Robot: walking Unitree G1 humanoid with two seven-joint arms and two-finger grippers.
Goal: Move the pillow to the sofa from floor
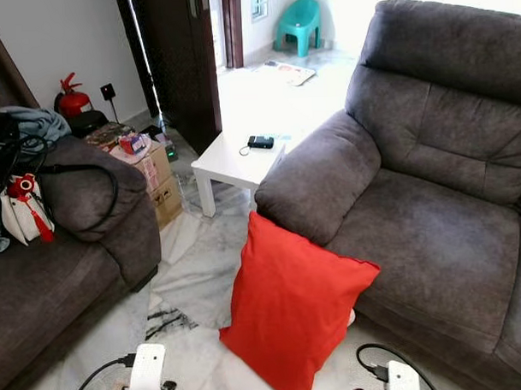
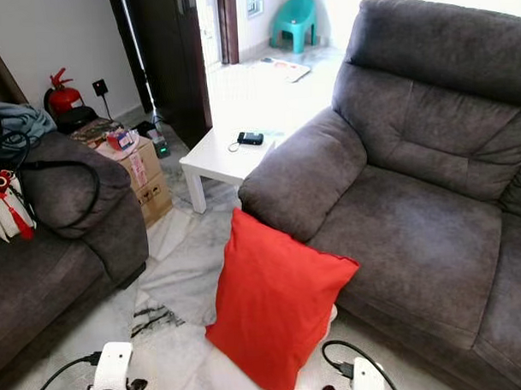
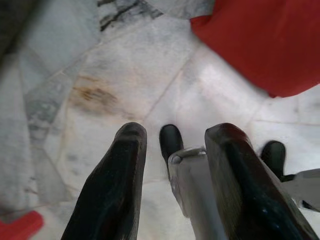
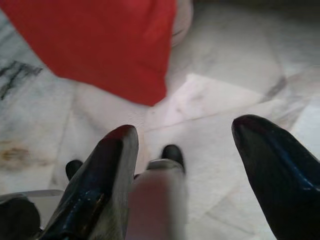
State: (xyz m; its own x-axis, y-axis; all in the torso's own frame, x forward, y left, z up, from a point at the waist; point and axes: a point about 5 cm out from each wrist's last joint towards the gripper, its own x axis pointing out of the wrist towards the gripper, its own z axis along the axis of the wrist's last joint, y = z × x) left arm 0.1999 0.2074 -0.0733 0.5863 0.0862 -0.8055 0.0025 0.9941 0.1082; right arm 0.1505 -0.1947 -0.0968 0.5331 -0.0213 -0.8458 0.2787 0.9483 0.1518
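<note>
Red pillow (image 1: 294,307) is standing on the marble floor (image 1: 195,274), leaning against the front of the grey sofa (image 1: 433,240) below its armrest. Left gripper (image 3: 172,165) is hanging above the floor, fingers narrowly parted, holding nothing; right gripper (image 4: 185,150) is hanging with fingers spread wide, the pillow near.

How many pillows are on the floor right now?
1. The red pillow stands tilted on the marble floor, leaning against the front of the grey sofa below its armrest. Others could be hidden outside the camera views.
</note>
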